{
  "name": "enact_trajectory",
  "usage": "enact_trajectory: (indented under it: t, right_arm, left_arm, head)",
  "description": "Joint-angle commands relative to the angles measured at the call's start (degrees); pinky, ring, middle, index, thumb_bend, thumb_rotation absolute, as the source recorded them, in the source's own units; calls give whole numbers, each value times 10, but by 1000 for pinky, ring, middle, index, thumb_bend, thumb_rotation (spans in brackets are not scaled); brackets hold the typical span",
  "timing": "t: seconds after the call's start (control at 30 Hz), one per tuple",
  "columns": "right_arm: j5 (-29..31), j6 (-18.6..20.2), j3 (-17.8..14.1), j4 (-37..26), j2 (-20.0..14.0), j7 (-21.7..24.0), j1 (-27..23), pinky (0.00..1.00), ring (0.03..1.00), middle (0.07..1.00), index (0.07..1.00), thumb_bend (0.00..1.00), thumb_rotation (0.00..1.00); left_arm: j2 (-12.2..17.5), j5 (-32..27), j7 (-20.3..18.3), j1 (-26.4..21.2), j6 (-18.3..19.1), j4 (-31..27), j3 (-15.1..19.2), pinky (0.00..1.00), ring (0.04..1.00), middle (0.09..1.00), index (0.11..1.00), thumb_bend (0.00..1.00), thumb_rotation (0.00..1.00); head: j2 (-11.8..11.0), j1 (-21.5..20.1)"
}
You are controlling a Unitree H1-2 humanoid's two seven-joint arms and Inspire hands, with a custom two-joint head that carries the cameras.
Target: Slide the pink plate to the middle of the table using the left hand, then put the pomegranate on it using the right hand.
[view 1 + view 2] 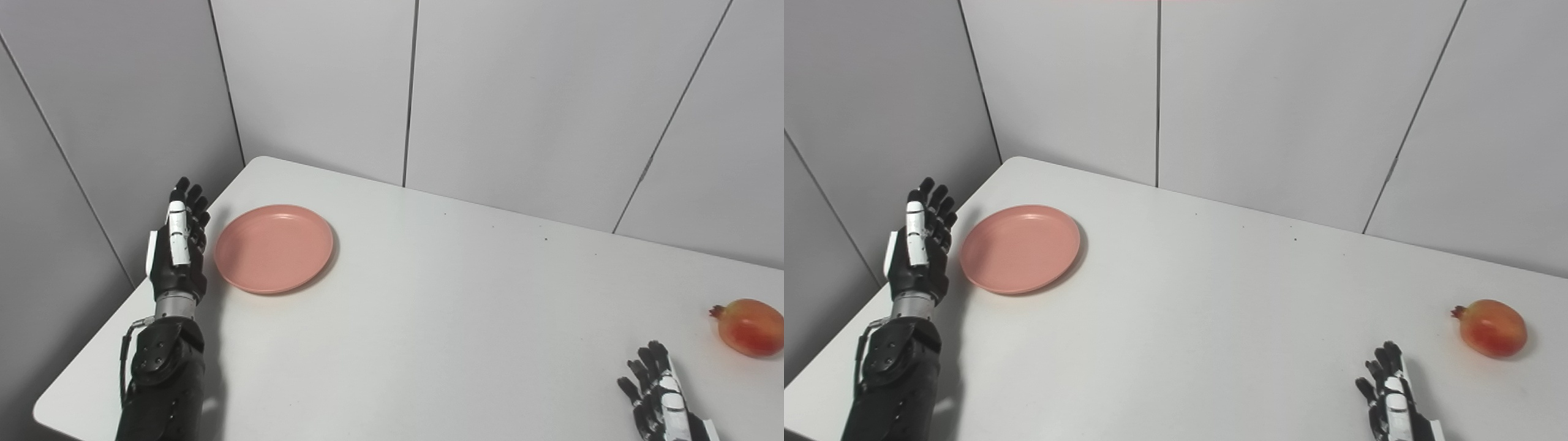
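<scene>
We saw a white table [429, 318] with a rounded far corner, bearing some tiny dark specks, and behind it grey wall panels [520, 92] (dark seams between them).

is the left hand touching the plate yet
Apart. In the right eye view a strip of white table shows between the left hand and the rim of the plate; the hand is open, beside it.

Bare table [465, 318] between pink plate [274, 248] and pomegranate [751, 327], wall [104, 122] seemingly close behind left hand [179, 245]
</scene>
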Motion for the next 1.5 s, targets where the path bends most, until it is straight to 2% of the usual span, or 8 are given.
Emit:
enact_trajectory:
  t: [0.0, 0.17, 0.53, 0.93, 1.27, 1.47]
  right_arm:
    - [1, -2, -5, -10, -5, 0, -2, 1000, 1000, 1000, 1000, 160, 1000]
    - [2, -4, -7, -9, -5, 0, -2, 1000, 1000, 1000, 1000, 162, 1000]
    - [9, 1, -10, -9, -9, 3, -3, 1000, 1000, 1000, 1000, 182, 1000]
    - [11, 2, -12, -5, -15, 4, -4, 1000, 1000, 1000, 1000, 192, 1000]
    - [11, 4, -12, -5, -14, 1, -5, 1000, 1000, 1000, 1000, 178, 1000]
    - [11, 10, -12, -9, -11, -2, -4, 1000, 1000, 1000, 1000, 172, 1000]
  left_arm:
    - [11, -9, -10, -18, -21, -6, -1, 1000, 987, 978, 962, 425, 1000]
    - [11, -18, -20, -19, -35, 13, -1, 1000, 992, 987, 971, 422, 1000]
    - [10, -18, -10, -22, -42, 37, 5, 999, 968, 967, 954, 430, 1000]
    - [13, -9, -3, -20, -90, 56, 10, 1000, 987, 985, 968, 459, 1000]
    - [12, -19, -2, -25, -81, 67, 7, 1000, 984, 982, 965, 444, 1000]
    - [18, -9, -12, -38, -89, 115, -7, 966, 963, 962, 944, 463, 1000]
  head:
    - [1, 1]
    - [0, 0]
    - [0, 5]
    - [-1, 10]
    - [-1, 10]
    - [-1, 7]
